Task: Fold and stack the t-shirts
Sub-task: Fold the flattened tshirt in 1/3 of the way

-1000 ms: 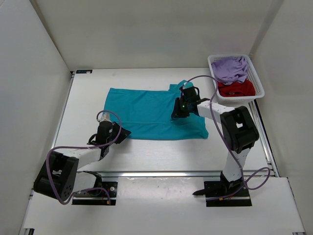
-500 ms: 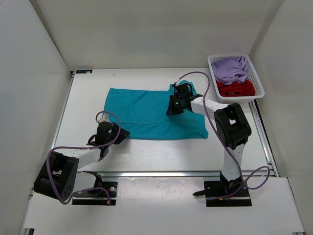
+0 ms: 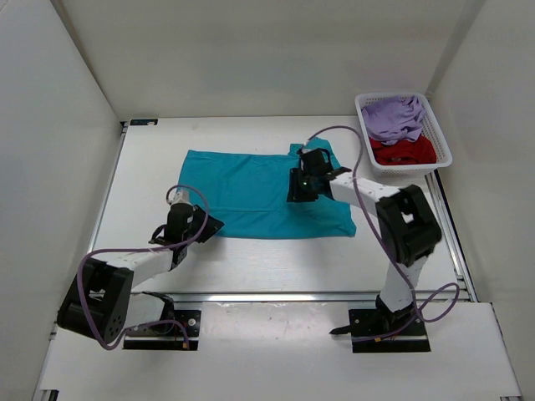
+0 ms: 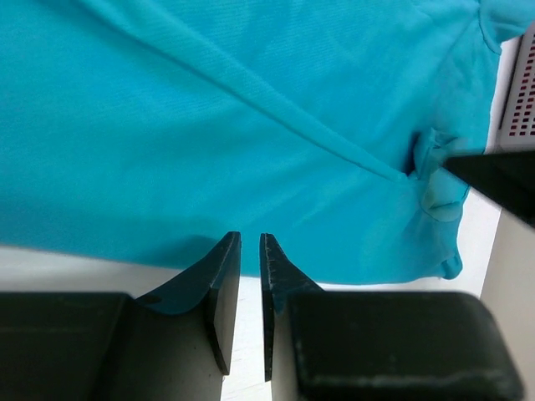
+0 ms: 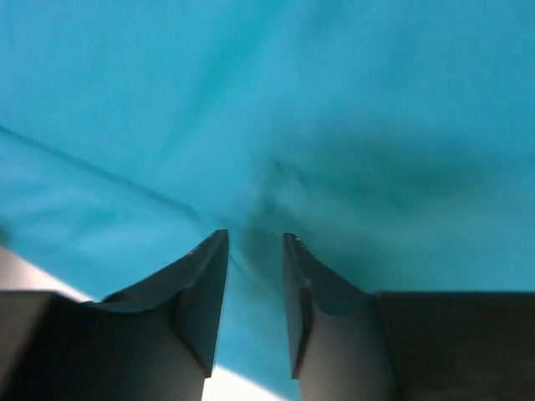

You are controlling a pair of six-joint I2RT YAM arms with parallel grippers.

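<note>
The teal t-shirt (image 3: 242, 188) lies spread flat on the white table. My left gripper (image 3: 211, 225) sits low at the shirt's near left edge. In the left wrist view (image 4: 250, 238) its jaws stand almost together, nothing between them, with the shirt's hem (image 4: 251, 125) just beyond the tips. My right gripper (image 3: 298, 190) is down on the shirt's right half. In the right wrist view (image 5: 255, 236) its jaws stand a little apart over puckered teal cloth (image 5: 334, 100). The lavender t-shirt (image 3: 393, 117) and dark red t-shirt (image 3: 405, 150) lie crumpled in the basket.
The white mesh basket (image 3: 401, 95) stands at the table's far right corner; its side shows in the left wrist view (image 4: 522, 92). White walls close in the table on the left, back and right. Purple cables loop off both arms.
My right gripper slid a little left across the teal shirt, then slightly back right. My left gripper stayed at the shirt's near left edge.
</note>
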